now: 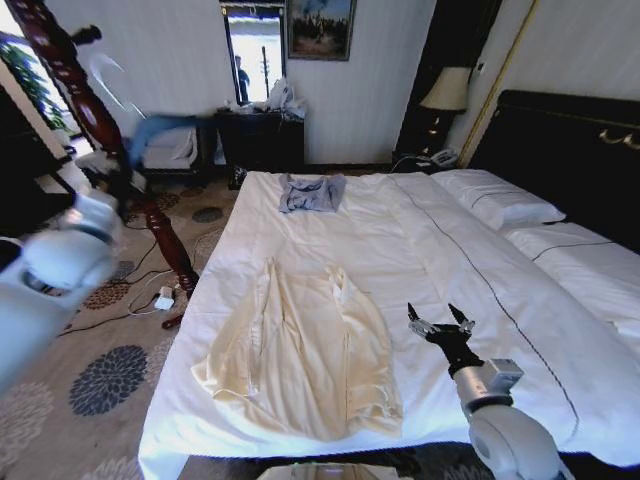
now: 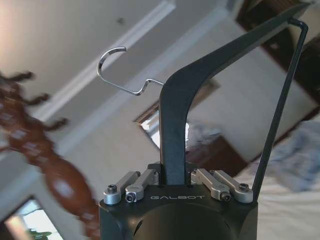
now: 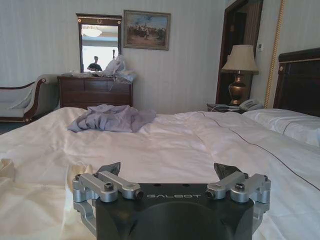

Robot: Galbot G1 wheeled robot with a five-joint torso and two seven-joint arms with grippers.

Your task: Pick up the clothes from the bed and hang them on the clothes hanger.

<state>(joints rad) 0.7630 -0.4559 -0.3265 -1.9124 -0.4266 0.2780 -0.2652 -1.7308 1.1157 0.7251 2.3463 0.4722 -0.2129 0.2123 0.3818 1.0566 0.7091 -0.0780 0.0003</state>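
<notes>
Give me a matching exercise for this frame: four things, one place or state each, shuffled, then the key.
Things
1. cream top
2. grey-blue garment
3. hanger
4. right gripper

Places or states
A. crumpled at the far end of the bed
B. clamped in the left gripper, hook up
C. spread flat near the bed's near edge
D. open above the sheet, beside the top

Pairs: 1-C, 2-A, 3-B, 4-D
</notes>
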